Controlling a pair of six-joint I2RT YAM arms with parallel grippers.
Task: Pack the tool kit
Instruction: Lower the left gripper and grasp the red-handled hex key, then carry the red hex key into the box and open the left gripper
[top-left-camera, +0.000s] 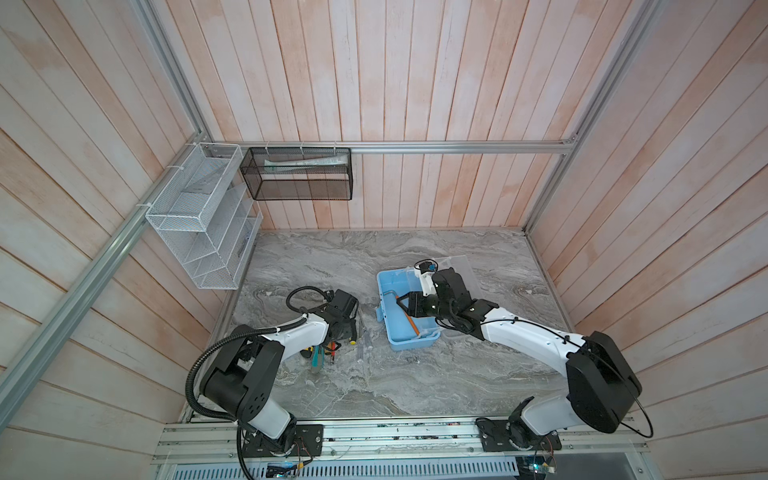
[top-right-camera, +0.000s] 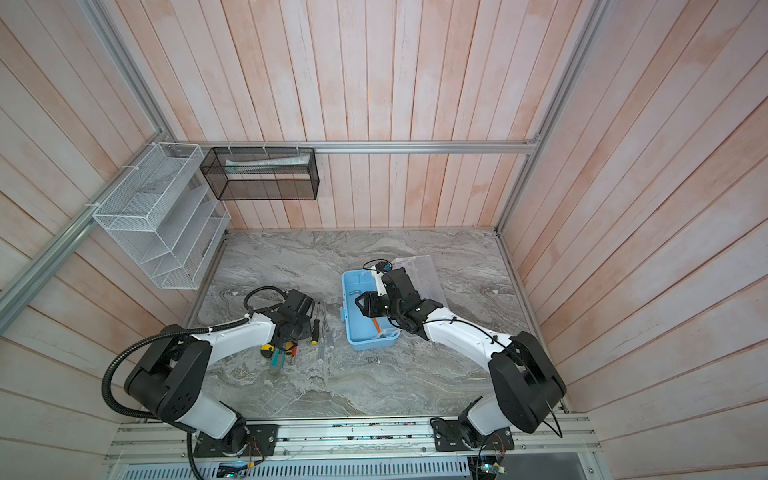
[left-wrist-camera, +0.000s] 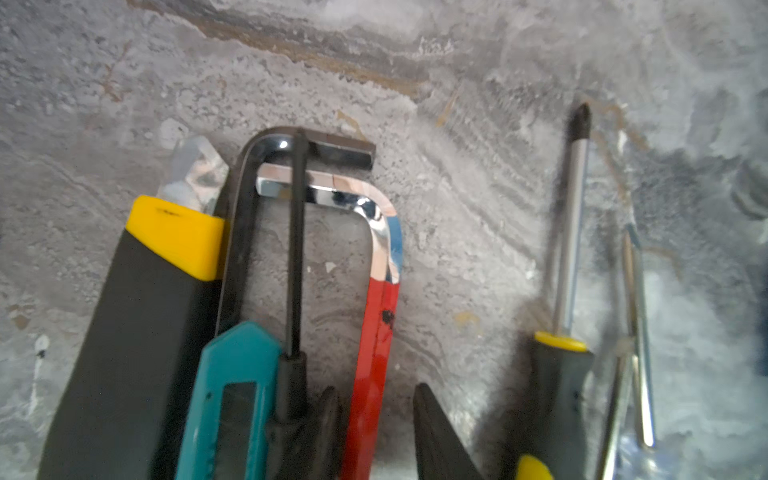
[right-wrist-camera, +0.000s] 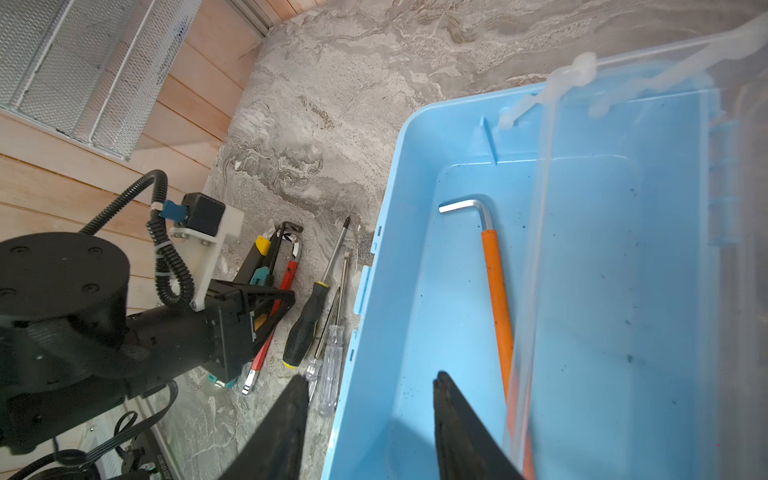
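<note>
Your left gripper (left-wrist-camera: 374, 388) hangs low over the tool pile on the table (top-left-camera: 415, 374), to the left of the box (top-left-camera: 411, 343) in both top views. Its jaws stand partly open and straddle the red hex key (left-wrist-camera: 376, 332). One finger (left-wrist-camera: 328, 411) sits right against the key; the other (left-wrist-camera: 432, 428) is just clear of it, so nothing is clamped.

Beside the red key, you have:
- a black hex key (left-wrist-camera: 241, 232), its bend crossing the red key's short chrome end
- a teal cutter (left-wrist-camera: 232, 395) against the black key
- a black-and-yellow knife (left-wrist-camera: 141, 332) at the outer edge of the pile

On the red key's other side lies a black-handled screwdriver (left-wrist-camera: 559, 382). Two thin clear-handled screwdrivers (right-wrist-camera: 330, 365) lie beyond it, just beside the box wall.

Your right gripper (right-wrist-camera: 372, 376) is above the box, jaws apart and holding nothing. In the right wrist view the box's near wall shows between its fingers. I cannot tell whether either finger touches it.

The box stands open on the table right of centre, with its clear lid (top-left-camera: 463, 270) tipped back on the far side. Inside it lies one orange hex key (right-wrist-camera: 496, 299), flat on the floor.
</note>
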